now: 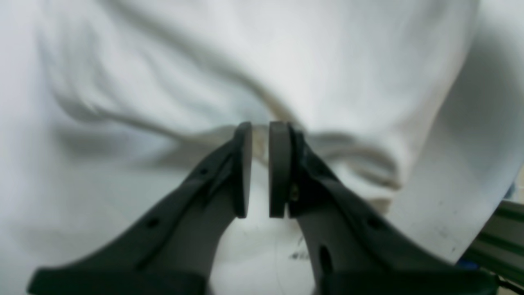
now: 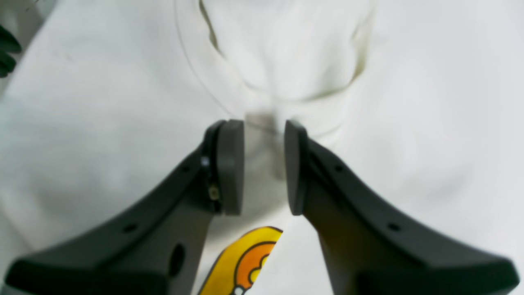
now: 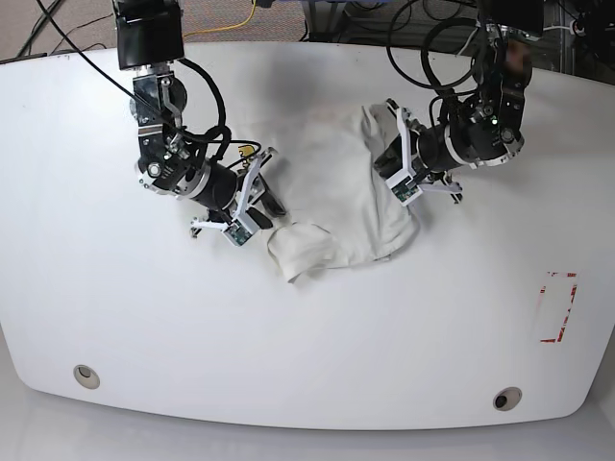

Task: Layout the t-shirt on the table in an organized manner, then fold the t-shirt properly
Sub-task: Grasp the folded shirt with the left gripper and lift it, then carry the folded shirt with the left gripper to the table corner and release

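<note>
Here the t-shirt [image 3: 341,197] lies bunched and creased near the middle of the table [image 3: 115,327], well apart from the red-outlined tape mark [image 3: 558,307] toward the table's right edge in the base view; the left gripper [image 1: 260,170] sits at the shirt's side nearer that mark, its pads a narrow slit apart with a fold of cloth at their tips, so whether it is pinching cannot be told; the right gripper [image 2: 264,168] sits at the shirt's far side from the mark, jaws parted and released above cloth, beside a corner of the flower graphic [image 2: 245,262]; opposed stations suggest the arms mean to draw the cloth flat, so layout appears unfinished and folding not begun.
</note>
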`<state>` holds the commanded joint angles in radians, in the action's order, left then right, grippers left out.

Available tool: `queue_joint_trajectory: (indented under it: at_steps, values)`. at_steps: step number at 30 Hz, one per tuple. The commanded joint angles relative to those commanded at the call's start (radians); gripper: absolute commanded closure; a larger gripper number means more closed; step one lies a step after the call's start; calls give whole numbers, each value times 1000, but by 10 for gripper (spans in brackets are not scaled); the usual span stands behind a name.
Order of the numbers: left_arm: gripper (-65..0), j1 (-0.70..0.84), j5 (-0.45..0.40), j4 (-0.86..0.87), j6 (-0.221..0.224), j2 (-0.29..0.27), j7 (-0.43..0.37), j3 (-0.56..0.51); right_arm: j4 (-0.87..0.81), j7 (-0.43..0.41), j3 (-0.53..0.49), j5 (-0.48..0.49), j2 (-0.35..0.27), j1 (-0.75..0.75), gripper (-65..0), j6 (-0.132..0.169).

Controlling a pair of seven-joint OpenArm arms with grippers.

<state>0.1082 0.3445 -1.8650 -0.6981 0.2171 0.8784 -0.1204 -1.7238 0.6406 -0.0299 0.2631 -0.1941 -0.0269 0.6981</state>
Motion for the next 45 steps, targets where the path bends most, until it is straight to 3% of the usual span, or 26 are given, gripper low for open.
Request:
queue_joint_trajectory:
  at_steps: [5, 7, 10, 15, 18, 21, 24, 30, 35, 38, 45]
  values:
    - [-71, -35, -6, 3, 7, -94, -5, 2, -123, 81, 121, 0, 3, 25, -160, 0]
    - [-71, -48, -6, 3, 53, -118, -8, 0, -147, 95, 167, 0, 0, 31, -160, 0]
    - [-71, -78, -6, 3, 160, -184, -12, 0, -172, 103, 236, 0, -23, 34, -160, 0]
    - [-71, -114, -17, 8, 321, -313, -98, -2, -176, 135, 318, 0, -74, 34, -160, 0]
    - [-71, -115, -109, 17, 395, -374, -147, -54, -176, 166, 364, -5, -86, 34, -160, 0]
    - [-71, -114, -233, 38, 444, -374, -210, -150, -178, 181, 402, -5, -91, 34, -160, 0]
    - [-71, -97, -350, 101, 529, -374, -334, -285, -178, 190, 448, -8, -91, 34, -160, 0]
    - [-71, -68, -491, 275, 803, -374, -549, -436, -176, 204, 486, -8, -91, 55, -160, 0]
    - [-71, -74, -539, 408, 967, -374, -575, -460, -175, 204, 500, -3, -84, 77, -160, 0]
    - [-71, -84, -539, 499, 1023, -374, -577, -459, -173, 204, 509, 0, -81, 95, -160, 0]
    - [-71, -127, -532, 733, 1024, -347, -680, -456, -173, 204, 514, 0, -46, 103, -160, 0]
